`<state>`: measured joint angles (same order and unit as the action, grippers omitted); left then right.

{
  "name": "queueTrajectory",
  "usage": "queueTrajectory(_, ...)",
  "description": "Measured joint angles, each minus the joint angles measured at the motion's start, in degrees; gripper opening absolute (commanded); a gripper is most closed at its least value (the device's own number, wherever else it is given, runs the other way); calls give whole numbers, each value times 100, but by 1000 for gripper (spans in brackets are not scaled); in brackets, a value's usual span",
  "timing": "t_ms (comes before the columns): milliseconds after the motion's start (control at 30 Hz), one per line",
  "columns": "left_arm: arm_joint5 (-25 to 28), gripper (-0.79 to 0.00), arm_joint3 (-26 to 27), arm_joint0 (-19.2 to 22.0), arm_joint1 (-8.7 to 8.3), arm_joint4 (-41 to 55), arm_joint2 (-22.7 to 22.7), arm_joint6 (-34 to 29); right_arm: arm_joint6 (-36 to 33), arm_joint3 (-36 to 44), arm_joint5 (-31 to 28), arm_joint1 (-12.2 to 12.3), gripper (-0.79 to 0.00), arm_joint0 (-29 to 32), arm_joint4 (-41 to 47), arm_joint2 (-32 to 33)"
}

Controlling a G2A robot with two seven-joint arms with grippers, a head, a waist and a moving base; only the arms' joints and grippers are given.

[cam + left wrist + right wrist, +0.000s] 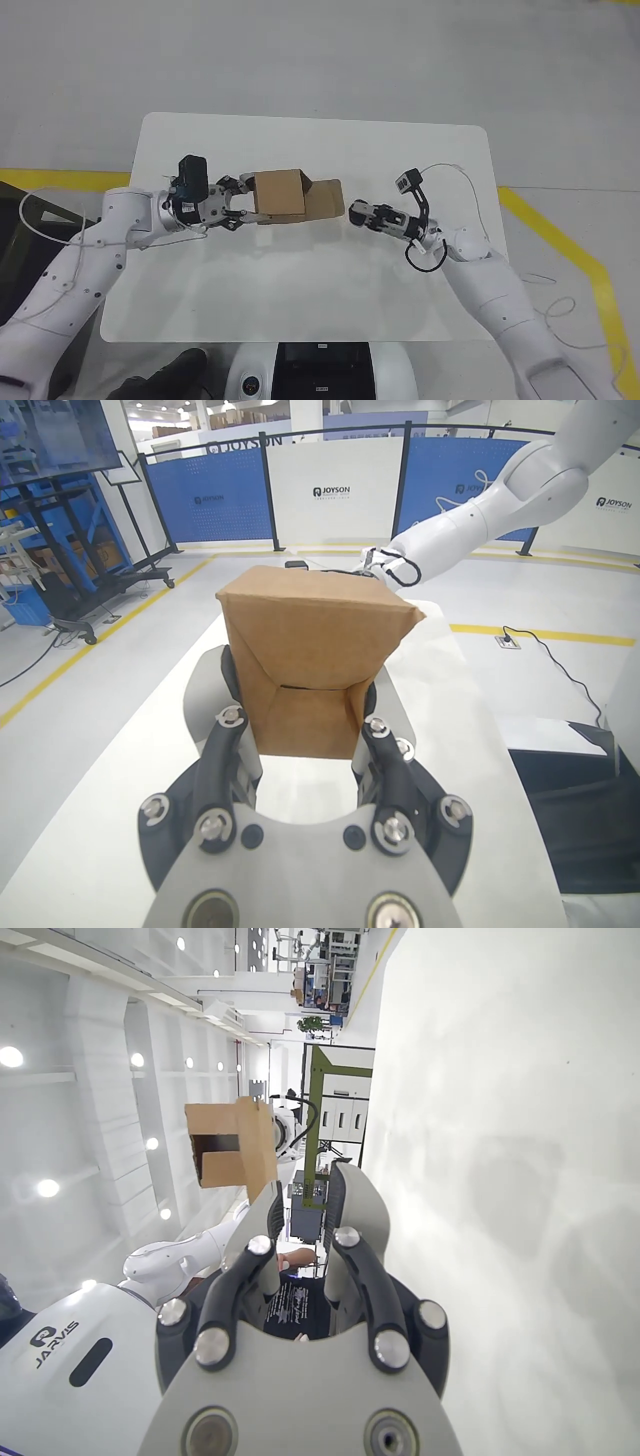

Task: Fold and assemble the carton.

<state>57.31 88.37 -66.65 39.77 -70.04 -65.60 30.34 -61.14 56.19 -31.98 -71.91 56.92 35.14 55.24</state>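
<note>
Table (300,290): white, below both grippers.

Carton (280,194): brown and partly erected. It lies between the two grippers, with its body at the left gripper and one flap extending toward the right gripper. In the right wrist view the carton (225,1148) is clear of the table surface. Its open end faces the right gripper and shows a dark interior behind partly folded flaps.

Left gripper (238,200): clamped on the near end of the carton (310,635). One finger (227,720) bears on each side wall.

Right gripper (352,212): just beside the tip of the extended flap. The fingers (350,1198) stand a narrow gap apart with nothing between them. Neither finger touches the flap edge.
</note>
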Motion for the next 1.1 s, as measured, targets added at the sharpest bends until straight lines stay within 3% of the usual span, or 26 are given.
queueTrajectory(333,69,-576,122,-4,68,-98,105,-116,-484,-37,-211,-242,-625,-223,697,-343)
queueTrajectory(1100,-90,-563,-19,194,227,-453,271,-664,-334,458,-278,-274,-570,-203,75,-264)
